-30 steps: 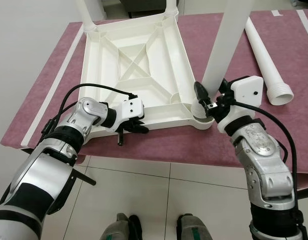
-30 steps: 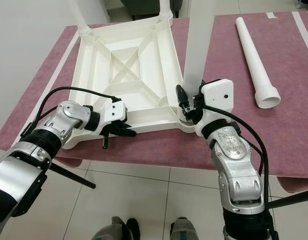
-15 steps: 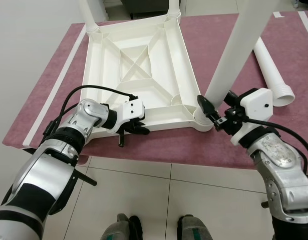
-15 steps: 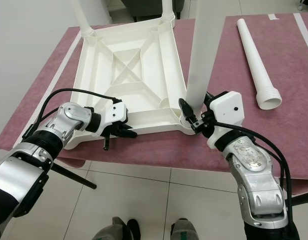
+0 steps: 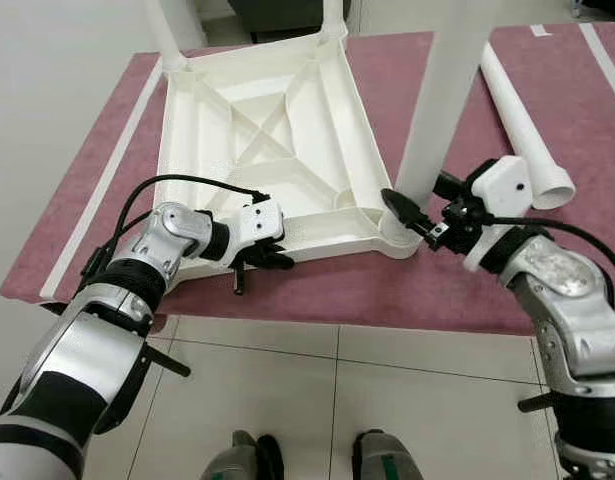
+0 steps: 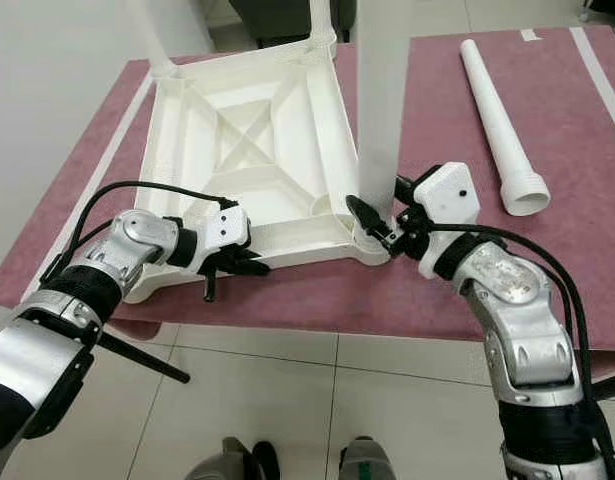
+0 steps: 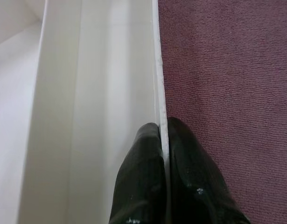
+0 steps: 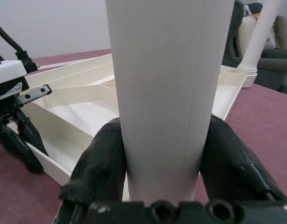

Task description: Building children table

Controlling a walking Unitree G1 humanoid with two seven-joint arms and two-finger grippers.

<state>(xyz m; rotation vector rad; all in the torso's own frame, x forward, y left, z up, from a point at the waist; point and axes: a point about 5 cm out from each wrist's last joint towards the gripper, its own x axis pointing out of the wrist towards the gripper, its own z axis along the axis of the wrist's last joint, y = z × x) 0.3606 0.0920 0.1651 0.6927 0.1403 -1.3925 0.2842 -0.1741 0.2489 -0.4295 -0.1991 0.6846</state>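
A white plastic tabletop (image 5: 267, 130) lies upside down on a maroon mat (image 5: 467, 290). My left gripper (image 5: 277, 258) is shut on its near rim (image 7: 158, 70), with one black finger (image 7: 143, 177) on each side of the thin wall. A white leg (image 5: 442, 90) stands in the near right corner socket, leaning slightly. My right gripper (image 5: 415, 192) is shut on that leg just above the socket; its pads (image 8: 101, 163) press the round leg (image 8: 166, 84) from both sides. Two more legs (image 5: 165, 30) (image 5: 334, 12) stand in the far corners.
A loose white leg (image 5: 522, 120) lies on the mat at the right, threaded end toward me. The mat's front edge (image 5: 347, 320) runs just below both grippers, with tiled floor (image 5: 287, 400) and my feet beneath. White tape strips (image 5: 97, 190) cross the mat's left side.
My right forearm has swung out to the right around the leg, still gripping it; the leg now stands closer to upright. My left gripper stays on the rim.
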